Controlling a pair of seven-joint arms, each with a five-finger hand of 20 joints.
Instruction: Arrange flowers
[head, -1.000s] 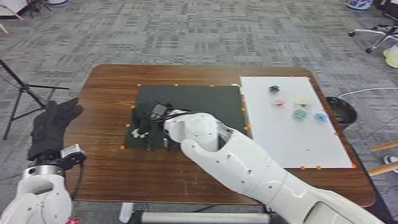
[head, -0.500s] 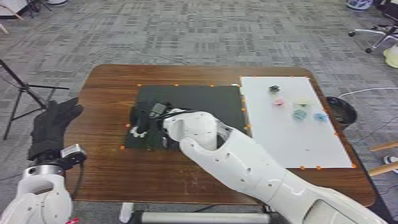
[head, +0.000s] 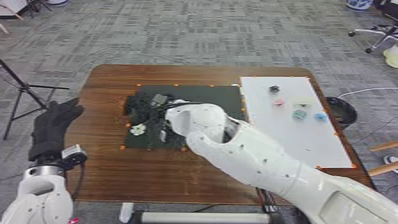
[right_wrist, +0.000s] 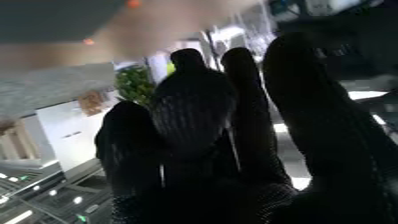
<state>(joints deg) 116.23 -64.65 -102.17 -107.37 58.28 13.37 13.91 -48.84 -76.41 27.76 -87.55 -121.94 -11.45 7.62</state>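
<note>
My right hand (head: 140, 106) is over the dark mat (head: 200, 93), fingers partly curled. One white flower (head: 138, 130), petals spread, mat's near left. Right-hand sheet (head: 298, 145): five small pieces, dark (head: 274, 89), pink (head: 278, 102), pale (head: 303, 100), teal (head: 299, 114), blue (head: 321, 117).

Grey carpet tiles (head: 213, 37) and a wheeled chair (head: 380, 31) suggest an office

From my station I see 1 brown wooden table (head: 133, 175) carrying 2 flat sheets: a dark sheet (head: 202, 93) and, just beside it on the right, a longer white sheet (head: 282, 127). Small orange marks (head: 123, 147) line their edges.
</note>
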